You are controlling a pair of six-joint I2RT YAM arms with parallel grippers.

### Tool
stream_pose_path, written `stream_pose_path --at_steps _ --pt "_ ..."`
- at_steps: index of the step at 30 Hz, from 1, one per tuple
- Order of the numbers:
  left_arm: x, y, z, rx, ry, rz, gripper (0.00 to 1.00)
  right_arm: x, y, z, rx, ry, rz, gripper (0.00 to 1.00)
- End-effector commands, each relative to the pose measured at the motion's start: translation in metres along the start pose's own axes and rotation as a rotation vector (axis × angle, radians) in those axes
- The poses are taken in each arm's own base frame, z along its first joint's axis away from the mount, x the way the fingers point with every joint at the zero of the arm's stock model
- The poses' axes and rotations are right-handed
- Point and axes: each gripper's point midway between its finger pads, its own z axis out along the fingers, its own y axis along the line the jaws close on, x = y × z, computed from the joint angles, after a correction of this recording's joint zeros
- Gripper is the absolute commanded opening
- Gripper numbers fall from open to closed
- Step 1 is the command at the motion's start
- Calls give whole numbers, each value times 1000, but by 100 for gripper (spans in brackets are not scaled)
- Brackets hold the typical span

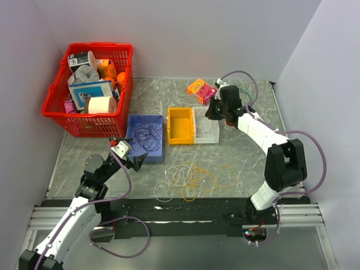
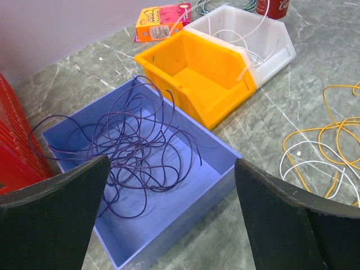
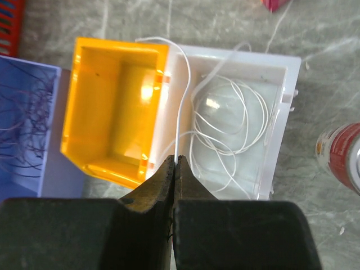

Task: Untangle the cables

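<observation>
The left gripper [image 1: 128, 153] hangs with its jaws spread wide and nothing between them; just ahead of it and lower sits the blue bin [image 2: 185, 219], and in that bin lies the tangle of purple cables [image 2: 135, 140], a few loops springing up above the rim; farther out from this gripper stand the orange bin [image 2: 225, 95] and then the clear white bin [image 2: 275, 50], pressed side by side; off to the gripper's right, on the grey marbled table [image 1: 253, 163], sprawls a loose heap of yellow-orange and white cables [image 1: 197, 180]; to its left is the red basket [image 1: 84, 125], stuffed with odds and ends.

The right gripper [image 3: 175, 163] hovers over the seam between the orange bin and the clear white bin, jaws pressed together and pinching a white cable [image 3: 179, 112] that runs straight away from the fingertips along the bin's wall; more white coils lie in that bin, ahead and to the right; a red can [image 3: 340, 157] stands on the table to the gripper's right; a small orange and pink box [image 1: 201, 90] lies near it on the table.
</observation>
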Motion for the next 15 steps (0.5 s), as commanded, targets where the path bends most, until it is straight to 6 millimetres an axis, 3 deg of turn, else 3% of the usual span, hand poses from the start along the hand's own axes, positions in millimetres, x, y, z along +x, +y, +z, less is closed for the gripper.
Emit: stream_pose_path --at_steps 1,9,15 --pt "-4 1 0 0 -19 22 99 -8 -1 0 18 -4 5 0" --pt "-2 1 1 5 -14 20 99 33 -10 2 60 100 39 0" --pt "-1 0 1 11 -10 14 100 45 -14 7 68 123 27 0"
